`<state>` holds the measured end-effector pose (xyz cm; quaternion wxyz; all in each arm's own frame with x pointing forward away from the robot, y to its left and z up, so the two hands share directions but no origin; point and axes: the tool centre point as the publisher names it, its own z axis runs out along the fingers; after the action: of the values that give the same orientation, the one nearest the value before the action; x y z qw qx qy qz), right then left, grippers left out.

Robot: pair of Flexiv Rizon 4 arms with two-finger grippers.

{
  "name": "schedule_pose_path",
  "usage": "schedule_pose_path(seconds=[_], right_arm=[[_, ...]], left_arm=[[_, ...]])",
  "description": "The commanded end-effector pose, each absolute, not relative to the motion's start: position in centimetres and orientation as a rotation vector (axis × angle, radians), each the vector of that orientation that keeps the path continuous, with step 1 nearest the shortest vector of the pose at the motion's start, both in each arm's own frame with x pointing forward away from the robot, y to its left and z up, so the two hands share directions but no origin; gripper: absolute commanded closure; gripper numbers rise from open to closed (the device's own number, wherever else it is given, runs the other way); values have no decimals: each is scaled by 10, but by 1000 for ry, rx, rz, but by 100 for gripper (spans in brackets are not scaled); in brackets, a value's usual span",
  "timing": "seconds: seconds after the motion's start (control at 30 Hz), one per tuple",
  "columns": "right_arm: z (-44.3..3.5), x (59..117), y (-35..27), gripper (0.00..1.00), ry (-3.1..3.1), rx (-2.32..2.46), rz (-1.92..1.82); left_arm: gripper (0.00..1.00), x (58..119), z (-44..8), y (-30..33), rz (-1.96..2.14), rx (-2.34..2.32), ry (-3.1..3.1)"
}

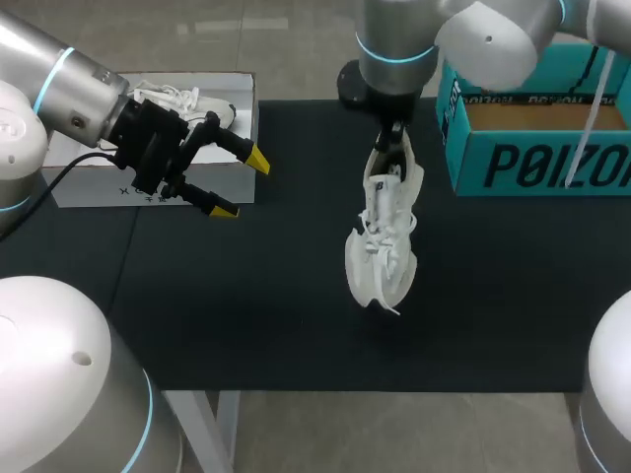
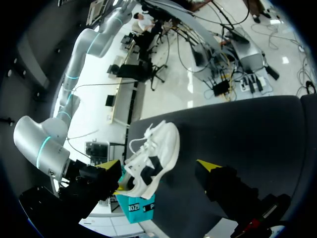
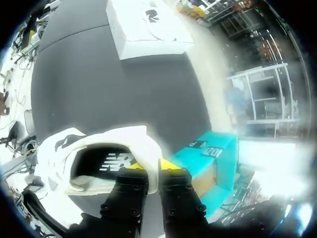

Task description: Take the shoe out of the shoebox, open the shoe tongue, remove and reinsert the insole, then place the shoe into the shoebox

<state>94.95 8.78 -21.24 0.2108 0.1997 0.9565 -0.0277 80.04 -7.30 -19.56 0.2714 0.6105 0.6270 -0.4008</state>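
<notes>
**Right arm and shoe.** The right hand (image 3: pixel 151 167) is clenched on the shoe (image 1: pixel 383 236). It pinches the heel collar, with one yellow-tipped finger inside the opening and the other outside. The shoe hangs heel up and toe down over the middle of the black table (image 1: pixel 296 345). Whether the toe touches the surface cannot be told.

**Appearance of the shoe.** It is a white sneaker with white laces, loose at the ends, and a sculpted white sole. The left wrist view shows black patches on its side. Through the opening, the right wrist view shows a dark insole (image 3: pixel 106 161) bearing a white mark.

**Left arm.** The left hand (image 1: pixel 240 184) is released and holds nothing, with its two yellow tips spread wide. It hangs over the table's left part, well apart from the shoe. In its wrist view the shoe appears ahead of the spread fingers.

**Containers.** The teal shoebox (image 1: pixel 532 158) stands open at the table's far right corner, showing a brown cardboard interior. It stands just beside the right arm and apart from the shoe. A white box (image 1: pixel 79 182) lies at the far left corner, partly hidden behind the left hand.
</notes>
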Motion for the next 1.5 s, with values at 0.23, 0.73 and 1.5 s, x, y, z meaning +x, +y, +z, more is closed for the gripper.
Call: schedule_pose_path(seconds=[0.23,0.73,1.5], right_arm=[[-123,946,47,100,2689,577,71],[-123,946,47,100,2689,577,71],[-97,1023,-58,100,2526,1129,85]], left_arm=[[0,800,-195,-73,-1077,1646,1690],[0,800,-195,-73,-1077,1646,1690],[0,800,-195,-73,-1077,1646,1690]])
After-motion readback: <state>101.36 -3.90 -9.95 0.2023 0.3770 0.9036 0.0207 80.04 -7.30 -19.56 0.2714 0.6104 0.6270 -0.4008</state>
